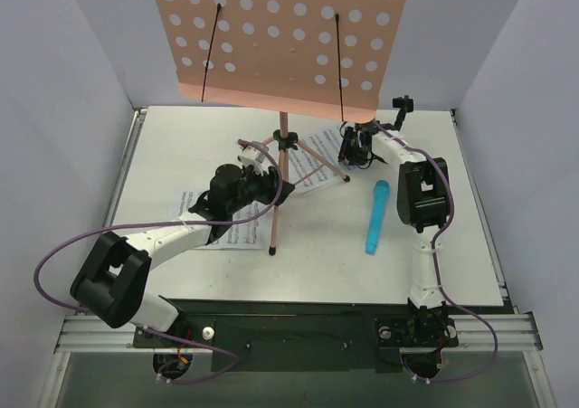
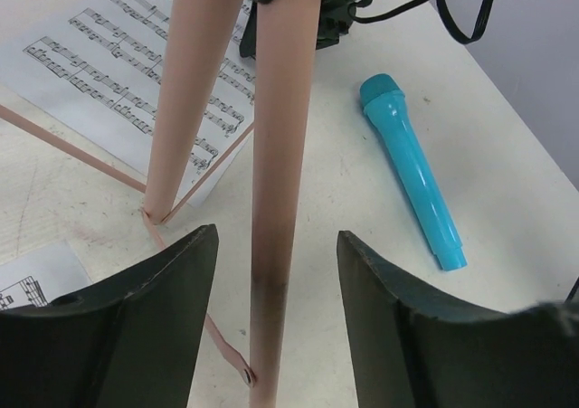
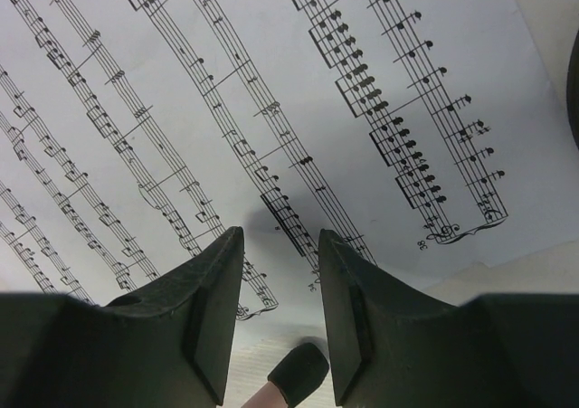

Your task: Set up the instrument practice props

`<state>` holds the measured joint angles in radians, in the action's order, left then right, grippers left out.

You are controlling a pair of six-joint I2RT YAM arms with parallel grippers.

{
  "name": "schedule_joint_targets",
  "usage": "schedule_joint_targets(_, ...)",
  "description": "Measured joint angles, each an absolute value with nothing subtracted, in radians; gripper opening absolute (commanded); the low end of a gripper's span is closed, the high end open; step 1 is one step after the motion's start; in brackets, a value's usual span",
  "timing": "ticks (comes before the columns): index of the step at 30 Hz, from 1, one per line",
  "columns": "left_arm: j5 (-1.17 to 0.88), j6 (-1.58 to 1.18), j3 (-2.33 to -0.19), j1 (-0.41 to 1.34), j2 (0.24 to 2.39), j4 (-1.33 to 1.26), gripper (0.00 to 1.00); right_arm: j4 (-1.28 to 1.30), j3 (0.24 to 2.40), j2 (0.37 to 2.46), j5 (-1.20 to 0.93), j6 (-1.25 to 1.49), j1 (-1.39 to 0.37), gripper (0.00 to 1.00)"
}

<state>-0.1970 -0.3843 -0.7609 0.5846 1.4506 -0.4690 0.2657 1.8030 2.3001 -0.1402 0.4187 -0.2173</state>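
The left gripper (image 2: 278, 236) stands apart, straddling one pink leg (image 2: 276, 155) of the stand (image 1: 280, 37), with a gap on each side. The right gripper (image 3: 280, 238) is narrowly parted over a sheet (image 3: 271, 82), gripping nothing; I cannot tell if it touches the paper. The stand is upright mid-table (image 1: 181, 137). The blue mic (image 1: 375, 216) lies flat to its right, and the second sheet (image 1: 244, 232) lies front left.
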Motion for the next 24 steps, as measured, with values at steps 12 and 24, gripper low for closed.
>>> schedule_joint_targets(12, -0.163, -0.34, -0.748, 0.581, 1.225, -0.51, 0.73, 0.265, 1.803, 2.3, -0.163, 0.41, -0.216, 0.35)
schedule_joint_targets(24, -0.142, -0.162, -0.772, 0.581, 1.388, -0.881, 0.75, 0.266, 1.803, 2.3, -0.187, 0.394, -0.216, 0.35)
